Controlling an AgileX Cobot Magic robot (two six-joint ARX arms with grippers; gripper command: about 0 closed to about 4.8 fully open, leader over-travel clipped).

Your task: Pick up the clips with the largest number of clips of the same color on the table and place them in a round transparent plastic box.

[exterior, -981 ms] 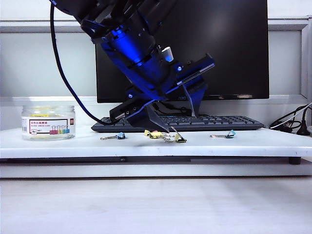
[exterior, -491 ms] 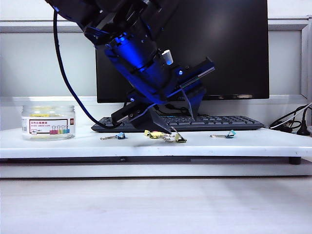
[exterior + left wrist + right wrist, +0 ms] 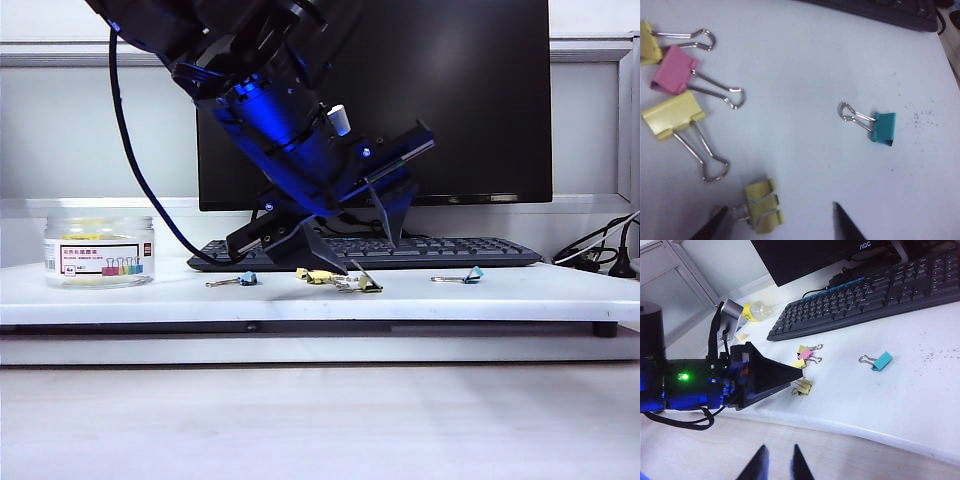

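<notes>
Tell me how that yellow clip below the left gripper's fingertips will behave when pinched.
The yellow clip lies flat with loose wire handles, so it will probably slide on the smooth white table and pivot rather than roll. It looks light and stiff. The left gripper is partly open above it; the right gripper is parked away.

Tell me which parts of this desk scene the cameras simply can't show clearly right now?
- Exterior view: the left gripper covers part of the yellow clips; their count is unclear there.
- Left wrist view: one yellow clip is cut by the frame edge; only the left gripper's fingertips show.
- Right wrist view: the round transparent plastic box sits half behind the left arm; the right gripper is cut by the edge.
- Box label text: too small to read.
</notes>
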